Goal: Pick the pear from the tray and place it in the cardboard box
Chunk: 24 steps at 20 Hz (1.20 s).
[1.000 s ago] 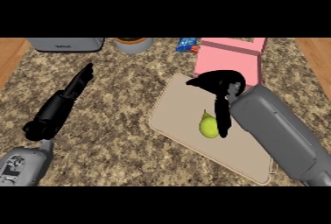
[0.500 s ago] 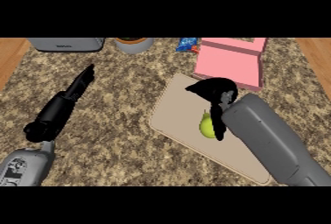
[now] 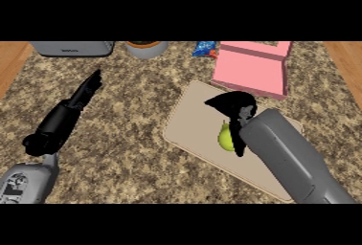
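Pear (image 3: 225, 139), yellow-green, lies on tray (image 3: 192, 122) against right hand (image 3: 233, 103).

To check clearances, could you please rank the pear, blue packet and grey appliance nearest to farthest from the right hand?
1. Pear, on the tray beside the right hand.
2. Blue packet, back edge.
3. Grey appliance, back left.

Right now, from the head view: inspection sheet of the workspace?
Surface: speckled stone counter.
Job's things: pear on the beige tray; pink box just beyond the tray.
Clutter: grey appliance, round pot and blue packet along the far edge.
Hands: left hand closed, off to the left; right hand over the pear, grip unclear.
Cables: nothing seen.
Surroundings: wood past both side edges.
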{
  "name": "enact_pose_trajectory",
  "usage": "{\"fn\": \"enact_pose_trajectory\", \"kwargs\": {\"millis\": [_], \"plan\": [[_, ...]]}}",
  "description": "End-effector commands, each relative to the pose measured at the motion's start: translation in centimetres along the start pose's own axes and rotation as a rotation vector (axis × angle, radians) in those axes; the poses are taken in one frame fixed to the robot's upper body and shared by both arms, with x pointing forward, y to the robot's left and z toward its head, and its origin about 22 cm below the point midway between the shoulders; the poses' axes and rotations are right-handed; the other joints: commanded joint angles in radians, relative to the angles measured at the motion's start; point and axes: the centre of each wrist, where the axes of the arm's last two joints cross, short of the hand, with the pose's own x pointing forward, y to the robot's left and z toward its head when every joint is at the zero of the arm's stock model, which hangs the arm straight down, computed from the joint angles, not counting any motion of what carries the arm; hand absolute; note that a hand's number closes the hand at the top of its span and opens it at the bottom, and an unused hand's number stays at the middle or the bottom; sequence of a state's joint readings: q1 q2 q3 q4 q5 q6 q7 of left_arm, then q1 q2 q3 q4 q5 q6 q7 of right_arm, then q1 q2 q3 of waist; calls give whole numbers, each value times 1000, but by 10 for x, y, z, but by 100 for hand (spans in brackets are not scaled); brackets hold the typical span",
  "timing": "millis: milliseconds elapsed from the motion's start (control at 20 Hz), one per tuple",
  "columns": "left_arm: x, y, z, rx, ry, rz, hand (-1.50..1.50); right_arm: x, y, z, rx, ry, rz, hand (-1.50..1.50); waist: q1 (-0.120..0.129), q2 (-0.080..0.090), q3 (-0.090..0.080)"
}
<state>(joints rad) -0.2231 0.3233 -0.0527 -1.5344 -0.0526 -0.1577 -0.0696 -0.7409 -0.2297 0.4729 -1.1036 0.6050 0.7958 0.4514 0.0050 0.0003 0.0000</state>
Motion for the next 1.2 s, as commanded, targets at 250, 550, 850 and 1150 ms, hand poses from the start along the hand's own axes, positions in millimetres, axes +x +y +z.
{"fn": "enact_pose_trajectory", "kwargs": {"millis": [250,550,850,1150], "plan": [[-6,-13,-7,-4,-4,-10,0,-3,24,-14,18,-8,-8,-150,-4,0,0],[2,-4,3,2,-5,-10,0,-7,17,-26,34,60,24,-150,1,0,0],[-11,0,5,4,-3,-1,0,-24,57,-37,65,32,-10,-150,-3,0,0],[-7,-5,-3,-6,-18,12,0,-12,62,-52,-5,-106,46,150,5,4,0]]}}
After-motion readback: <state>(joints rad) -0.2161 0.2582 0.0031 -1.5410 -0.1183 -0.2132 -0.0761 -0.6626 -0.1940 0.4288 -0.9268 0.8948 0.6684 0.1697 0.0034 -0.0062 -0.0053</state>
